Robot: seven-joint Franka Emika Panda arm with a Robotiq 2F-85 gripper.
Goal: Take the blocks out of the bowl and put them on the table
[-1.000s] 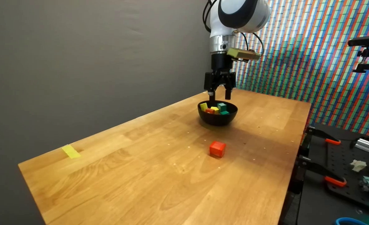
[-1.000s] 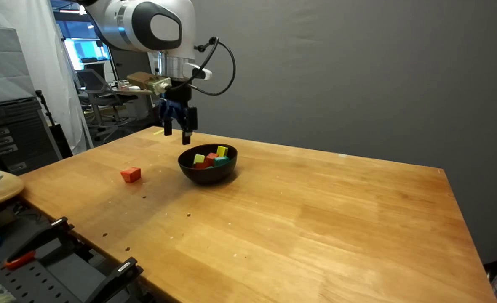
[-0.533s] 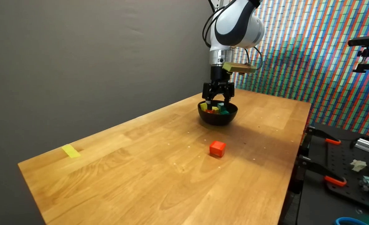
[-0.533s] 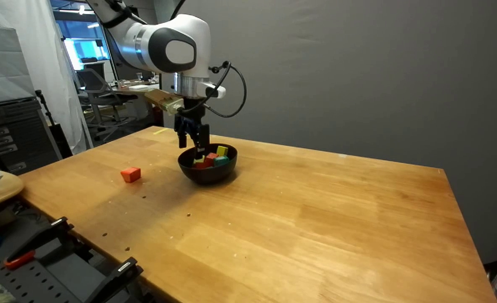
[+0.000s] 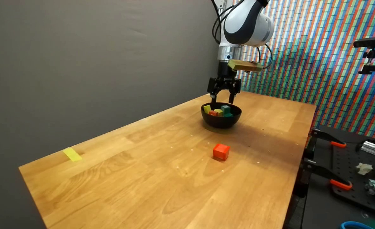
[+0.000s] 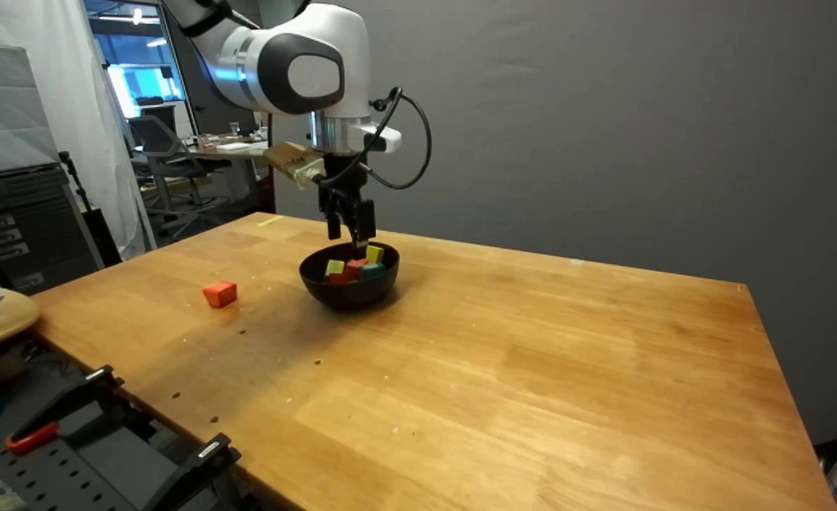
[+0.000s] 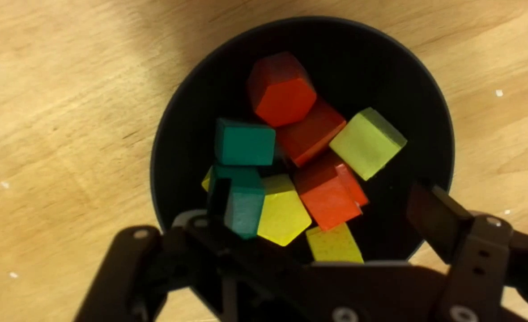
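Note:
The black bowl point(image 5: 221, 122) stands on the wooden table point(image 5: 136, 178) and shows in both exterior views point(image 6: 347, 297). In the wrist view, the bowl point(image 7: 380, 62) holds several blocks: red ones point(image 7: 286, 100), two green ones point(image 7: 246, 145), yellow ones point(image 7: 284, 217) and a pale yellow-green one point(image 7: 367, 145). One red block point(image 5: 221, 151) lies on the table, apart from the bowl; it also shows in an exterior view point(image 6: 220, 294). My gripper point(image 5: 222, 101) is open and empty, pointing down over the bowl. In the wrist view one finger overlaps a green block point(image 7: 248, 210); contact cannot be told.
A flat yellow tape mark point(image 5: 72, 154) lies at the table's edge. A grey wall point(image 6: 603, 142) stands along the table's back. A side surface with black and orange clamps point(image 5: 330, 175) adjoins the table. A round wooden board point(image 6: 7, 326) shows by the table's corner.
My open gripper went down into the bowl, then rose a little and shifted across it, rightward in both exterior views. The bowl and the blocks have not visibly moved.

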